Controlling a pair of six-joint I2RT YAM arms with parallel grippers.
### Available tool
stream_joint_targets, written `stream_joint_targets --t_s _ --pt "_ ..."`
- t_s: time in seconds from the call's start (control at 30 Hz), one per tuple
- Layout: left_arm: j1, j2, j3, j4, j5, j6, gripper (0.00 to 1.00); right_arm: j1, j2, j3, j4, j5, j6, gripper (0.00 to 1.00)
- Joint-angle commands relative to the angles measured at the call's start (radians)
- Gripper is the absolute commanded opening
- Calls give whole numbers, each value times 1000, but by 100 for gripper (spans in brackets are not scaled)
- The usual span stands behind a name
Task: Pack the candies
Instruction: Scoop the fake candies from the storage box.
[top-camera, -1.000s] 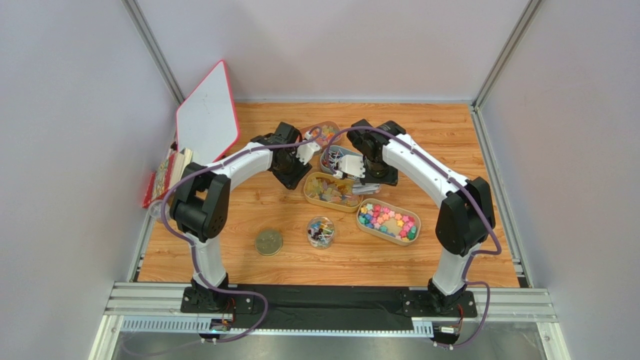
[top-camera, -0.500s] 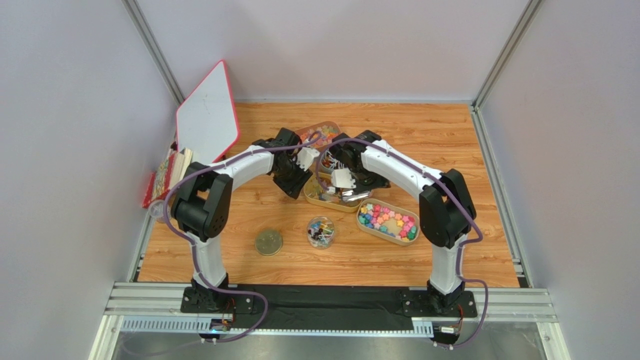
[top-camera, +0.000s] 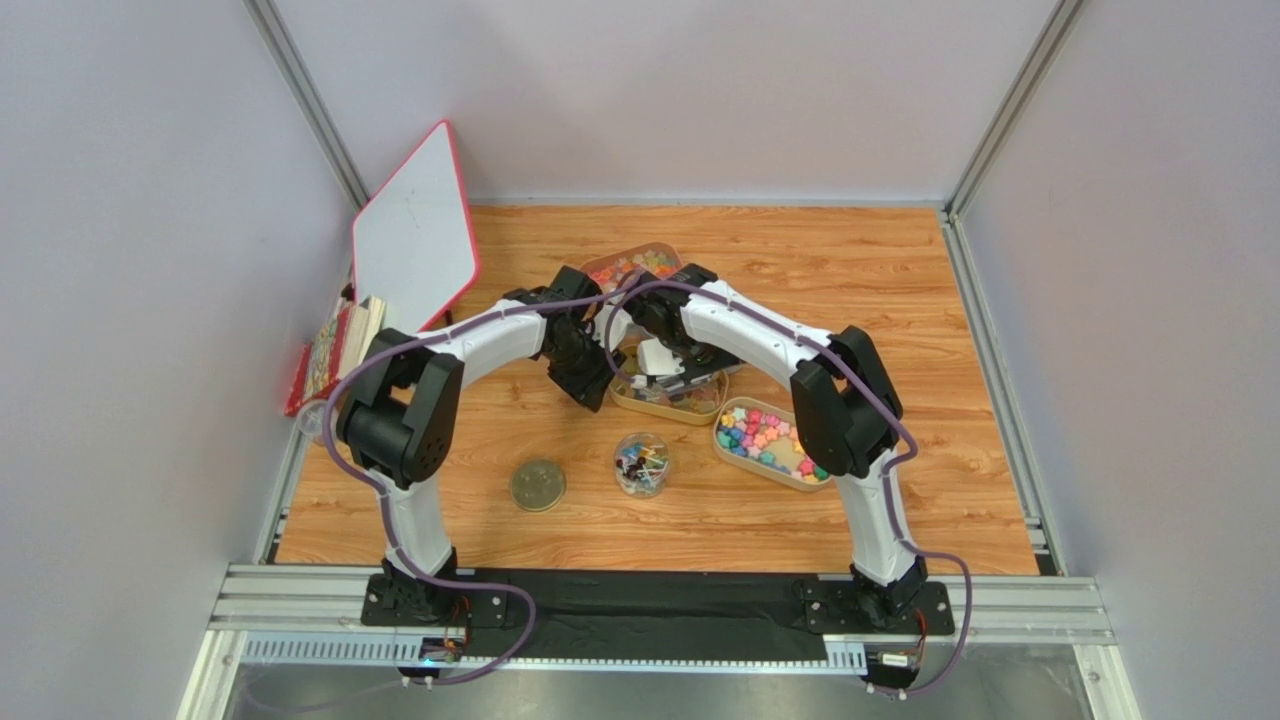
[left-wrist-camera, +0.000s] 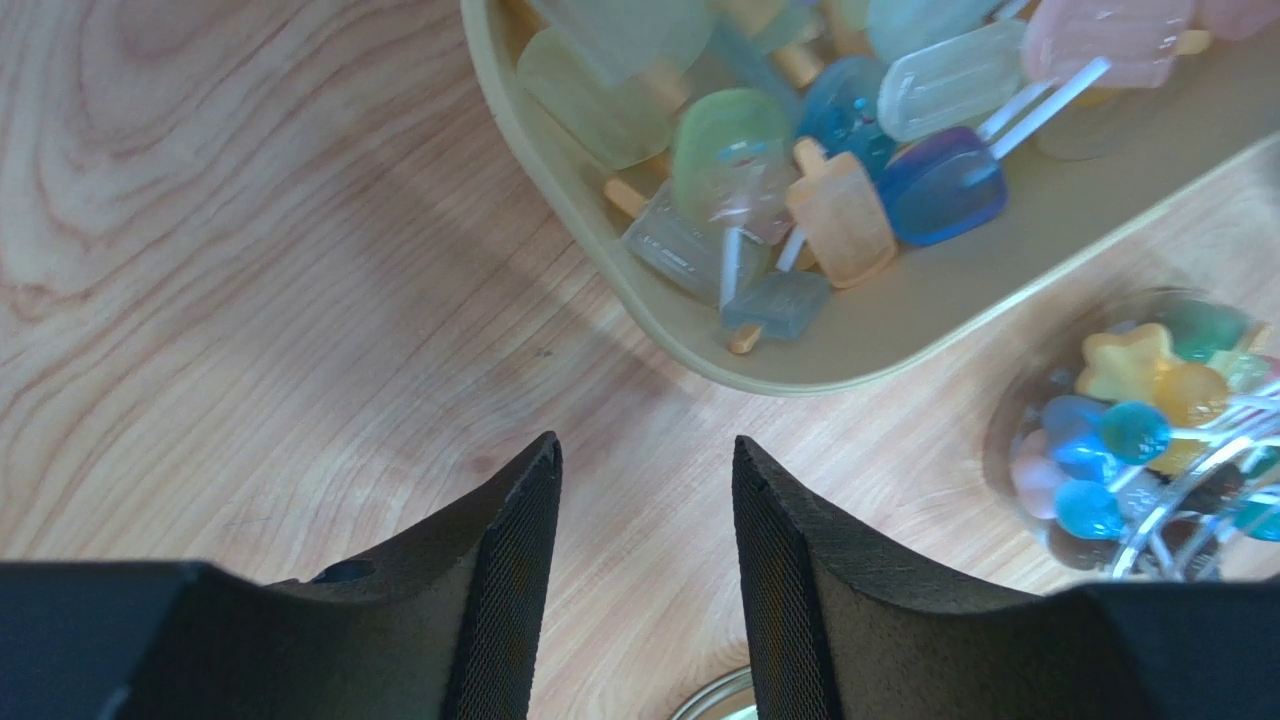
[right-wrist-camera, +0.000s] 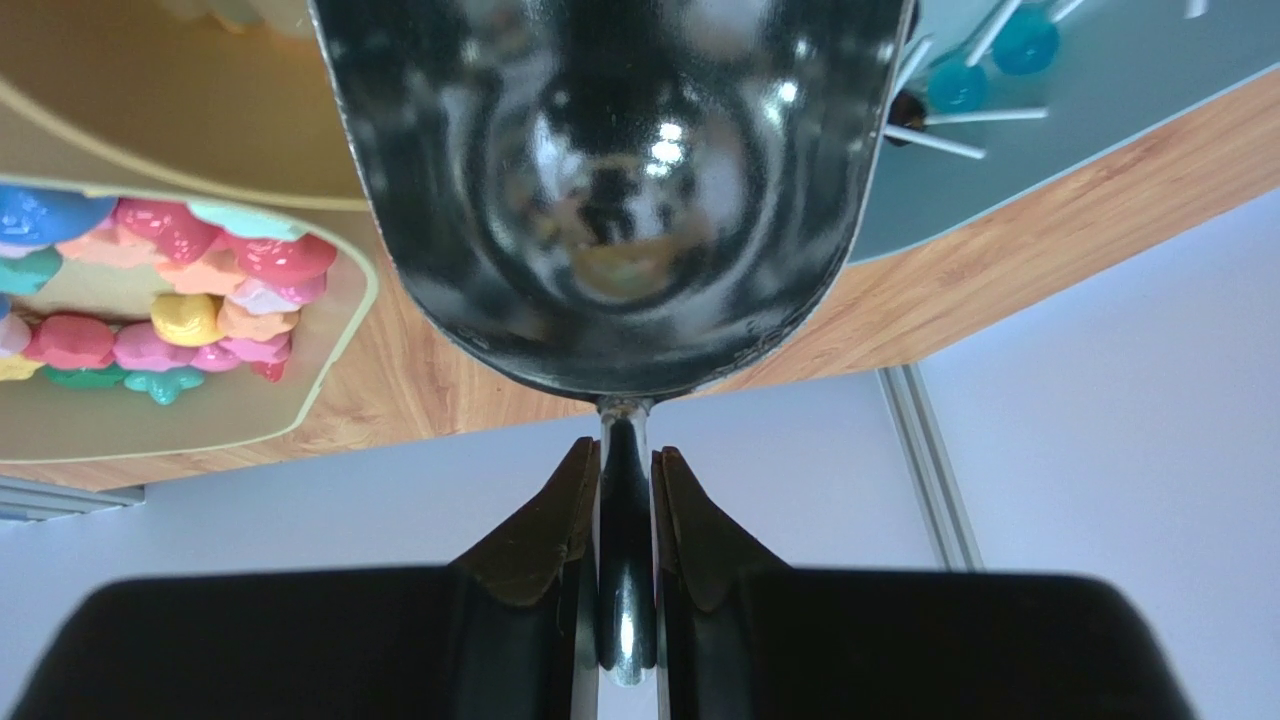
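Right gripper is clenched on the thin stem of a shiny metal scoop, whose bowl points away from the wrist. In the overhead view the scoop sits over the middle tan tray. Left gripper stands released, its two black fingers apart with nothing between them, over bare wood just beside the rounded corner of that tray.

The candies lie in four oval trays in the middle of the wooden table. Pastel popsicle-shaped sweets on short sticks fill the middle tray. Chunky pink, yellow, green and blue sweets fill a second tan tray to its near right. Blue lollipops lie in a grey tray just beyond the scoop. A red-orange mix sits in the farthest tray.

Nearer the arm bases stands a small clear jar, holding a few coloured sweets on sticks. Its round lid lies flat on the wood to the left, apart from it. A red-edged whiteboard leans at the far left corner.
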Motion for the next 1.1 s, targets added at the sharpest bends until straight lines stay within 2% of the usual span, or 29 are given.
stream_joint_targets --t_s 0.0,0.2,0.43,1.07 --pt "-3 -44 9 22 83 -54 53 16 36 62 -330 93 34 0" --pt "-1 -26 24 26 130 -82 53 21 65 65 -330 84 115 0" --pt "-3 -27 41 5 201 -102 52 29 70 68 -330 -31 235 0" --pt "-3 -56 -2 37 221 -117 51 42 185 201 -330 -183 430 0"
